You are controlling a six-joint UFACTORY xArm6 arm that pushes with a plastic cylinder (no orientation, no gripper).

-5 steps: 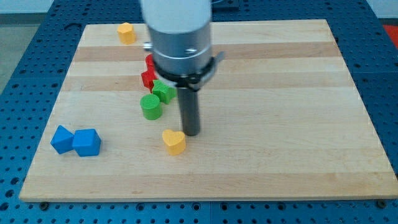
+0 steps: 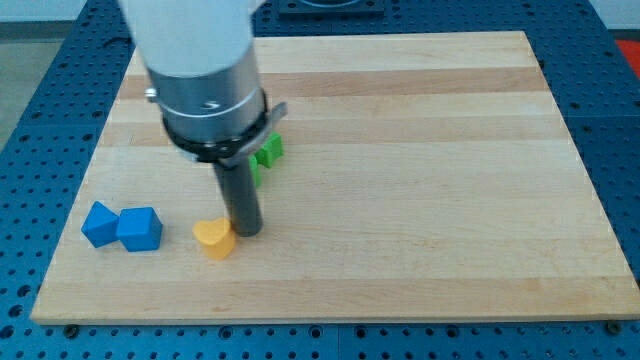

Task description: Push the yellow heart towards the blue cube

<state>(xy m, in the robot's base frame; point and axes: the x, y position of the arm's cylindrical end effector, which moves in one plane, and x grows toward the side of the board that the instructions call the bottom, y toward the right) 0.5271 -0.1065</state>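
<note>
While my tip point(image 2: 247, 231) is resting on the board point(image 2: 420, 200), the yellow heart point(image 2: 213, 239) is lying just at its 8 o'clock, apparently touching. No claw here, only a bare rod gripping nothing. Blue cube point(image 2: 139, 229) is sitting at the heart's 9 o'clock, apart, beside another blue block point(image 2: 100, 224). Green blocks point(image 2: 266, 152) are showing behind the rod.
</note>
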